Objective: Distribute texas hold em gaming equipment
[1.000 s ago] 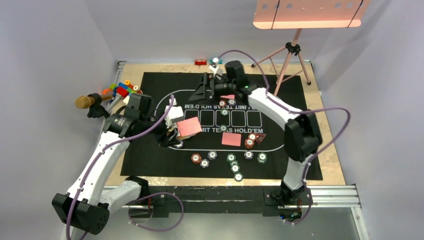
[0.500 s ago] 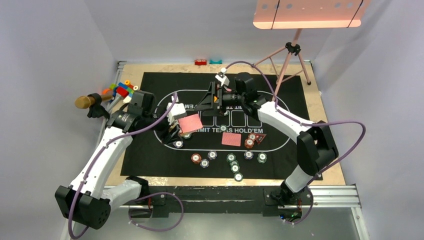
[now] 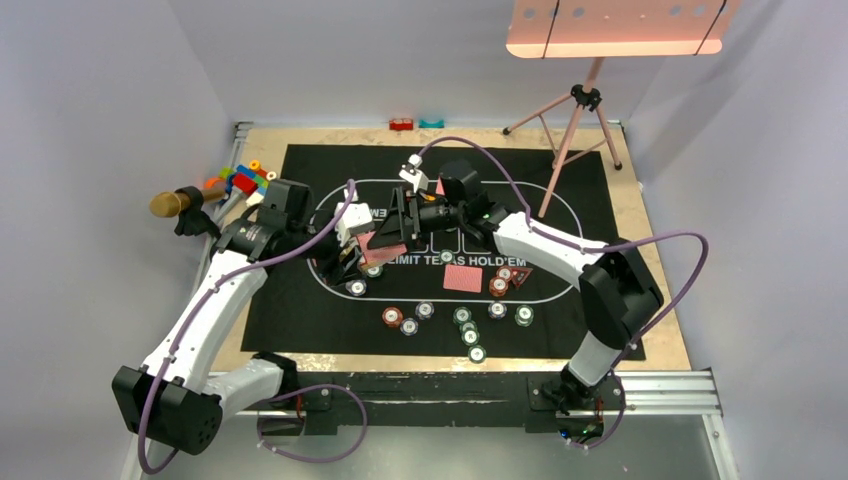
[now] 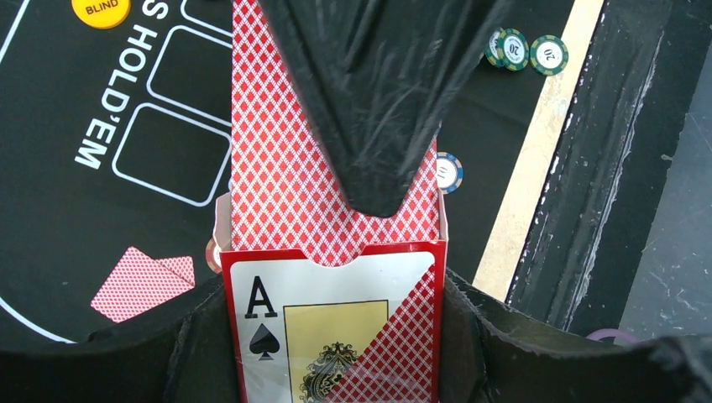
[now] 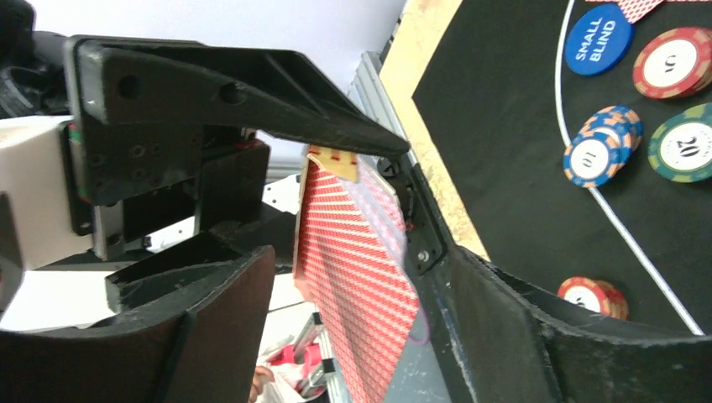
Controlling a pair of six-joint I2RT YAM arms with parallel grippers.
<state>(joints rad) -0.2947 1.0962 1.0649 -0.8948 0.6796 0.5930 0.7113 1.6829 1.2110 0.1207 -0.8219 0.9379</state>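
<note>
My left gripper point(image 3: 352, 262) is shut on a red card box point(image 4: 336, 327) with an ace of spades on its front. Pink-red-backed cards point(image 4: 285, 185) stick out of its open top. My right gripper point(image 3: 395, 228) is open, its jaws on either side of the protruding card point(image 5: 357, 269), with a gap at one finger; the other finger point(image 4: 378, 101) lies over the card back. Several cards point(image 3: 463, 278) lie on the black mat point(image 3: 300, 300). Striped chips point(image 3: 465, 320) sit along its near side. A blue disc point(image 5: 599, 44) and an orange disc point(image 4: 101, 10) lie on the mat.
Colourful toy bricks point(image 3: 240, 180) and a gold-headed microphone point(image 3: 172, 203) lie at the left edge. A pink tripod point(image 3: 580, 110) stands at the back right. Two small bricks point(image 3: 415, 123) sit at the far edge. A small red triangle marker point(image 3: 523, 275) lies by the chips.
My right gripper has swung from the far middle of the mat leftward and nearer, onto the cards sticking out of the box. My left gripper has shifted slightly right with the box.
</note>
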